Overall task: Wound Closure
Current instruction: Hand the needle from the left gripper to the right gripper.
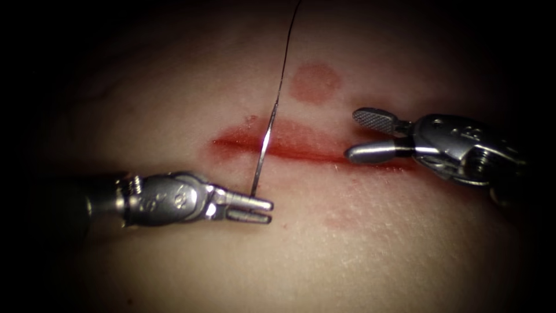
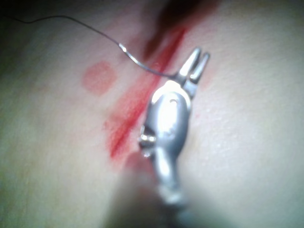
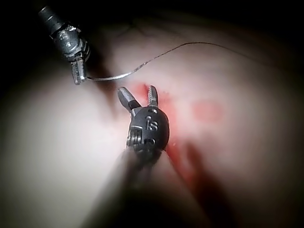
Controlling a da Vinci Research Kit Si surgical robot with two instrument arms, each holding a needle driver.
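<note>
The cut (image 1: 324, 154) runs across the tissue (image 1: 359, 243), wet with red fluid. My left tool (image 1: 270, 211) lies just below the cut's left end, its jaws nearly together and gripping one end of the curved needle (image 1: 264, 148) close to the jaw base. The needle rises free of the tissue and crosses over the cut. Dark thread (image 1: 288, 52) runs on from its upper end and out of the picture. My right tool (image 1: 351, 135) hovers over the cut's right part, open and holding nothing. The left wrist view shows the needle (image 2: 145, 66) meeting the left tool (image 2: 202, 53); the right wrist view shows the right tool (image 3: 137, 90).
A round patch of red fluid (image 1: 314, 82) marks the tissue above the cut. A fainter pink stain (image 1: 339, 220) lies below it. In the right wrist view the left tool (image 3: 78, 78) holds the needle (image 3: 114, 75) beyond the right tool's jaws.
</note>
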